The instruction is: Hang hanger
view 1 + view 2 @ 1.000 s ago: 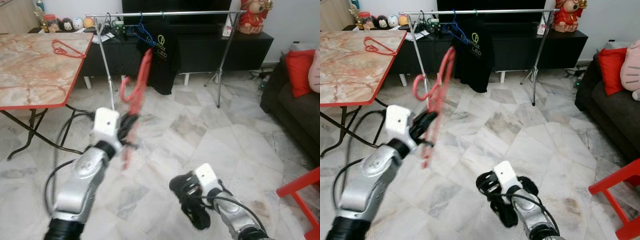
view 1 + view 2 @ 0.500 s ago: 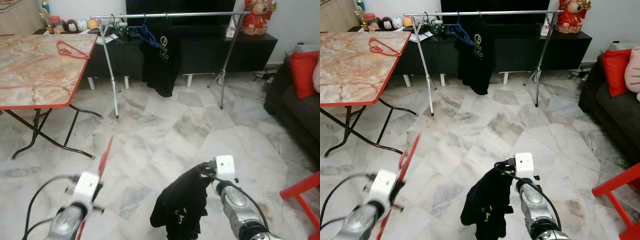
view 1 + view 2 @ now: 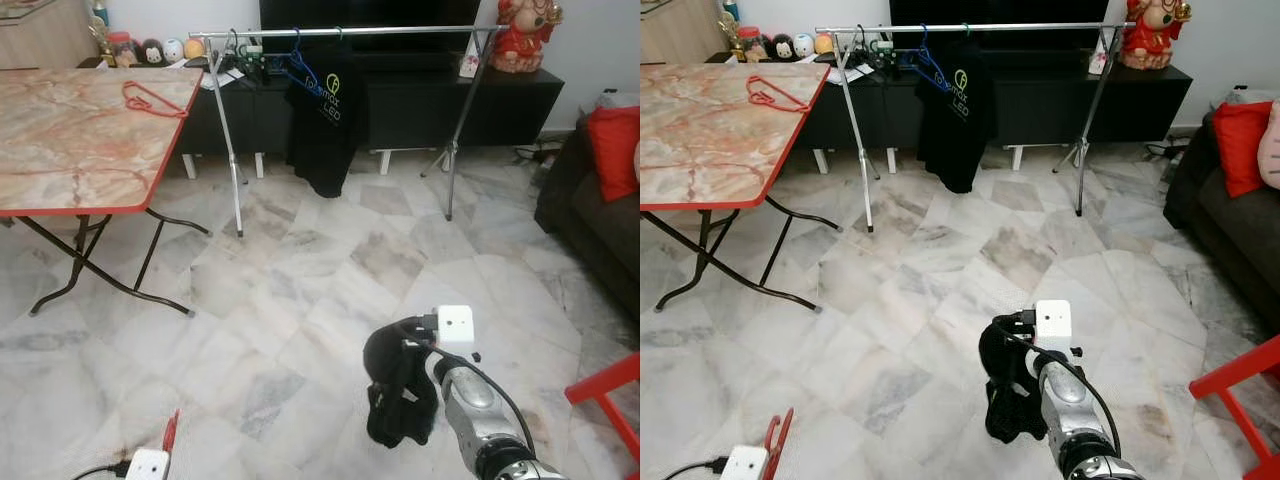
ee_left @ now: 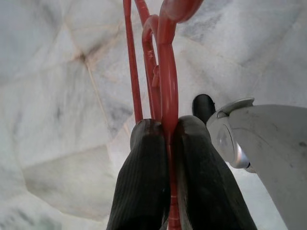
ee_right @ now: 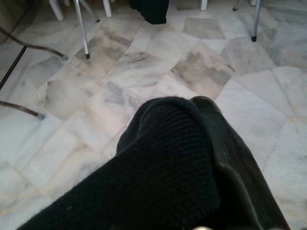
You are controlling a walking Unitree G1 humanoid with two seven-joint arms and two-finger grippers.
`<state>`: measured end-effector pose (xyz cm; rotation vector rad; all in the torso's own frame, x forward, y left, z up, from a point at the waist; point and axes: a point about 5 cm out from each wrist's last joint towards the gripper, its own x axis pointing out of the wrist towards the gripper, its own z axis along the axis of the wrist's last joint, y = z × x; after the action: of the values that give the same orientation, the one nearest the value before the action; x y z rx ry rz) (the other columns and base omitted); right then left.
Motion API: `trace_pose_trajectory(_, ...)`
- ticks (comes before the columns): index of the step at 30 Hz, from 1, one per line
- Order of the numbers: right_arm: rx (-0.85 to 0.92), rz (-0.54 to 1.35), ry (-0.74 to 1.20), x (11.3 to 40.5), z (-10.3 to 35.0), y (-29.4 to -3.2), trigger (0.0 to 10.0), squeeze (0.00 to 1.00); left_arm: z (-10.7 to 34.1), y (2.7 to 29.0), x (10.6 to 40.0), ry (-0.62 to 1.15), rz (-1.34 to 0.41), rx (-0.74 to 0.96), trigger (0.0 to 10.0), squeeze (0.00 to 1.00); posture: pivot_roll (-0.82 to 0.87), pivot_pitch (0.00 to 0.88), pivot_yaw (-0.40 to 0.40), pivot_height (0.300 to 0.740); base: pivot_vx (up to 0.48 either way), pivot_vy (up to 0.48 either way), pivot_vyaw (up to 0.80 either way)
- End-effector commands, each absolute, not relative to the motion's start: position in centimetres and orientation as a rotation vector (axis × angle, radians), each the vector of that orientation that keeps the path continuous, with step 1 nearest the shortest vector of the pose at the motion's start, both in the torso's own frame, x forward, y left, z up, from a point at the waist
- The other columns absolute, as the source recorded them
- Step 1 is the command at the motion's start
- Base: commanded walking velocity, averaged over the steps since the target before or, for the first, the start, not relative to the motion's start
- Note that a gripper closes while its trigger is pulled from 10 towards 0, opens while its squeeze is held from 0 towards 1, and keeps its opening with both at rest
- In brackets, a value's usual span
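Observation:
My left gripper point(image 4: 165, 125) hangs low at the bottom left, shut on the shaft of a red plastic hanger point(image 4: 166, 72) that runs out past its fingers point(image 4: 143, 167); the hanger's tip point(image 3: 172, 430) pokes up over the floor. My right gripper point(image 3: 412, 342) is low at centre right, shut on a bunched black garment point(image 3: 398, 395) that drapes over its fingers point(image 5: 225, 158). A steel clothes rail point(image 3: 340, 31) stands at the far side, a few steps off. A black T-shirt point(image 3: 325, 120) hangs from it on a green-hooked hanger point(image 3: 297, 62).
A marble-topped folding table point(image 3: 70, 150) with a red edge stands to the left, a second red hanger point(image 3: 155, 98) lying on it. A dark sofa with a red cushion point(image 3: 612, 150) is on the right. A red chair frame point(image 3: 605, 395) sits near right. Marble floor lies between me and the rail.
My left arm has dropped from chest height to the bottom of the view, taking the red hanger down. The right gripper still holds the black garment, which now hangs bunched.

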<state>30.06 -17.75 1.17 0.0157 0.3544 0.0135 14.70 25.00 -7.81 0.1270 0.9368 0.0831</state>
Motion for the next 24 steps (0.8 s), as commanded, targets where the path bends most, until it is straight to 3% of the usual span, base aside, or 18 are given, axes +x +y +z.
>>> trace_pose_trajectory(1,0.024,0.004,0.288,31.2,2.6,-17.7,0.0,0.0,-7.8,25.2,14.8,0.935,0.106,0.121,10.0,0.0,0.0,0.0,-0.01,0.74,0.0,0.0,0.0)
trace_pose_trajectory(2,0.024,0.002,0.284,31.3,2.7,-17.7,1.0,0.0,-7.9,25.1,14.7,0.936,0.106,0.12,10.0,0.0,0.0,0.0,-0.01,0.74,0.0,0.0,0.0)
trace_pose_trajectory(3,0.023,-0.004,0.28,31.4,2.9,-17.8,10.0,0.0,-8.0,25.0,14.7,0.934,0.106,0.112,10.0,0.0,0.0,0.0,-0.012,0.74,0.0,0.0,0.0)
trace_pose_trajectory(16,0.026,-0.029,0.226,32.2,4.0,-17.7,10.0,0.0,-9.0,23.5,13.9,0.975,0.09,0.065,10.0,0.0,-0.01,0.0,-0.005,0.74,0.0,0.0,0.0)
trace_pose_trajectory(24,0.027,-0.038,0.221,32.2,4.0,-17.8,10.0,0.0,-9.2,23.3,13.6,0.995,0.077,0.068,10.0,0.0,-0.01,0.0,-0.005,0.74,0.0,0.277,0.0)
